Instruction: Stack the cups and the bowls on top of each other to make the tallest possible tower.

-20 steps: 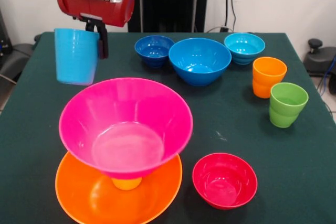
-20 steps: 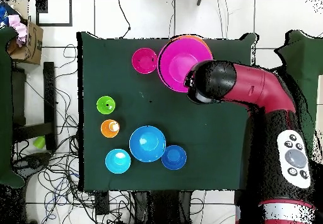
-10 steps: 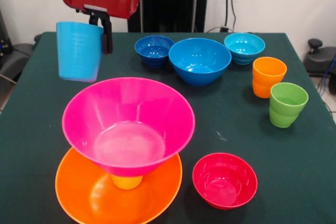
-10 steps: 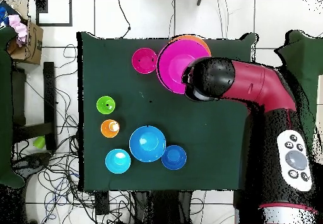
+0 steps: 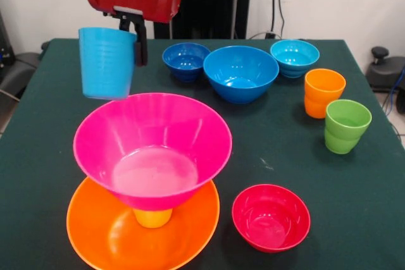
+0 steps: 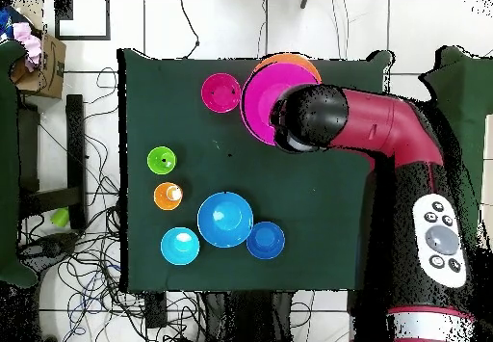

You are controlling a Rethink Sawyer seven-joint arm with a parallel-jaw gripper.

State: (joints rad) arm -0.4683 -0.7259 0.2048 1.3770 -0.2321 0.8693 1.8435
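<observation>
Plainly, the light-blue cup point(image 5: 107, 62) is gripped by the gripper point(image 5: 134, 43), one finger seen down its outer wall, and is held in the air just off the pink bowl point(image 5: 152, 150) rim at about 11 o'clock in the front view. That bowl is perched on the yellow cup point(image 5: 152, 217), which is stood in the orange bowl point(image 5: 142, 235) at the table's point(image 5: 354, 207) near edge. In the overhead view the cup is hidden under the arm point(image 6: 385, 136).

Left on the table are the small dark blue bowl point(image 5: 185, 60), the medium blue bowl point(image 5: 240, 73) and the cyan bowl point(image 5: 295, 57) along 12 to 1 o'clock, the orange cup point(image 5: 324, 93) and green cup point(image 5: 346, 126) at 3 o'clock, and the red bowl point(image 5: 271, 217) at 5 o'clock.

The risk is judged to lie in the narrow support: the wide pink bowl is carried on one small cup only. If the light-blue cup is set down off centre, or the rim is clipped on the way in, the pink bowl could be tipped and the whole tower lost. A release from too high could also let the cup bounce and roll on the sloped wall
</observation>
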